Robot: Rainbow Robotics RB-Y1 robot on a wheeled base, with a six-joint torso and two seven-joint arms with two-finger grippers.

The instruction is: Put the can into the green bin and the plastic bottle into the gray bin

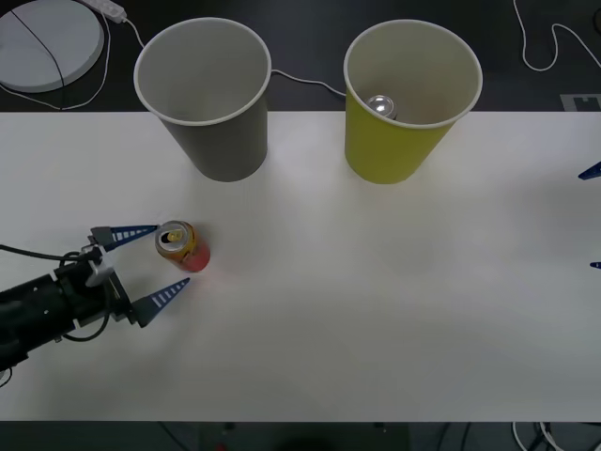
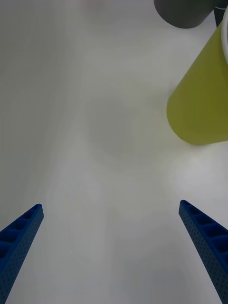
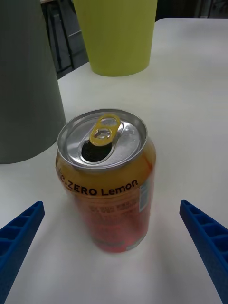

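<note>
On white table | left pincer apart round can | right pincer apart

We see a white table, evenly lit, against a dark floor. White cables trail behind it, and a round white disc sits far left.

Right pincer is mostly cut off at the frame edge, and the second can only shows its top inside the green bin.
</note>
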